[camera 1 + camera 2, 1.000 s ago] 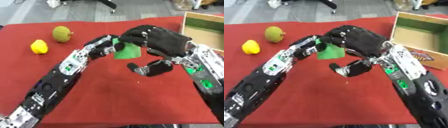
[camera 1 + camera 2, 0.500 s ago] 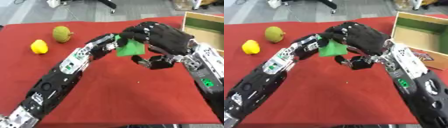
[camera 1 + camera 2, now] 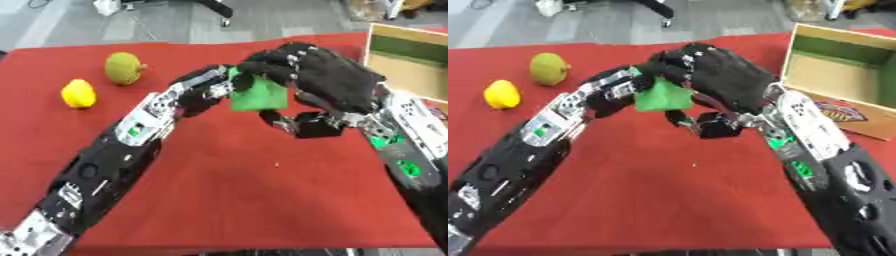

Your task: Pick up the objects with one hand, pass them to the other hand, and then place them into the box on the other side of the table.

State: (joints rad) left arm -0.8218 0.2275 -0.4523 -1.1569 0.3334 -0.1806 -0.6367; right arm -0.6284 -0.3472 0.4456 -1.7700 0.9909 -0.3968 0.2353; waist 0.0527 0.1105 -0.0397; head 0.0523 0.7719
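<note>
Green block (image 3: 259,95): mid-table, above the red cloth (image 3: 227,200), between both hands.
Left hand (image 3: 213,90): fingers pinching the block's left edge.
Right hand (image 3: 319,85): fingers curled over the block's top, thumb under it.
Box (image 3: 846,82): right edge, open.
Lemon (image 3: 78,93), green fruit (image 3: 122,67): far left, apart.

I see a red cloth (image 3: 219,200) over the whole table. A bright green block (image 3: 258,95) sits between my two hands. My left hand (image 3: 210,90) is black with silver bits, and my right hand (image 3: 319,85) is black too. A yellow fruit (image 3: 78,93) and a yellow-green fruit (image 3: 123,68) lie on the red. The box (image 3: 842,75) is tan, with green inside.
</note>
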